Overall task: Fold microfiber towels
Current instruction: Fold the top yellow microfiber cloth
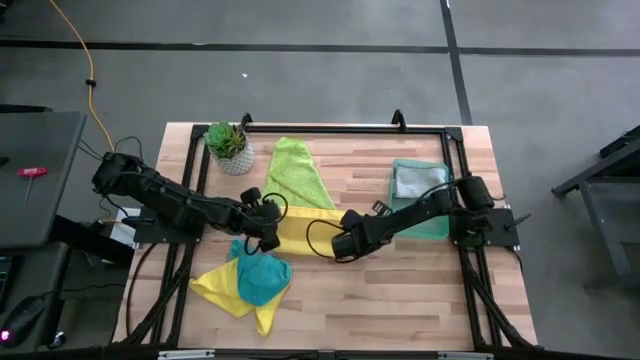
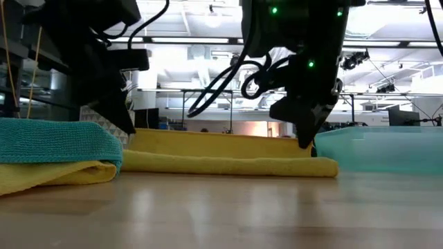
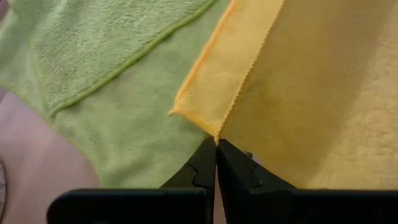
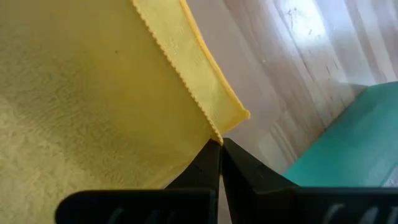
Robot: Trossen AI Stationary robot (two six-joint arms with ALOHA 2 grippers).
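Pale wooden planks make up the table top point(image 1: 400, 290), which stands on a grey floor inside a black frame. Near its middle lies a yellow microfiber towel point(image 1: 300, 228), folded into a flat band, and everything else can be placed from it. The left gripper point(image 3: 216, 142) has its dark fingers pressed together on one end of that yellow towel, where the folded edge overlaps a lime green microfiber towel point(image 1: 295, 172) lying touching it, on the side toward a small potted plant with a white patterned pot point(image 1: 229, 147). The right gripper point(image 4: 221, 143) is likewise closed, pinching the towel's other end, the end nearer a translucent green rectangular tray point(image 1: 436, 205) with a grey folded cloth point(image 1: 414, 181) in it. On the towel's opposite side from the lime cloth sits a loose heap: a teal blue microfiber towel point(image 1: 262, 278) lying on a second crumpled yellow cloth point(image 1: 222, 286).
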